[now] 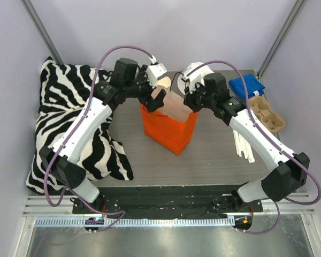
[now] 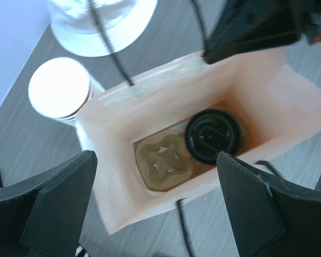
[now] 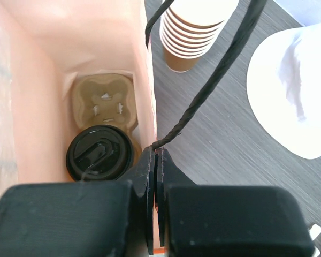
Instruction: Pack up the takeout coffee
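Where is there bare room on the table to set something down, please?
The widest bare table lies in front of the bag, between the zebra cloth and the stirrers. Behind the bag it is crowded: the cup stack, a white object, the left gripper and right gripper. The carrier and blue cloth fill the far right corner.

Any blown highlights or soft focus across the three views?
Left wrist: top of the cup stack blown white, left fingers soft, coffee lid blurred inside the bag. Right wrist: white object overexposed, right fingers slightly soft. Top external: evenly lit, sharp.
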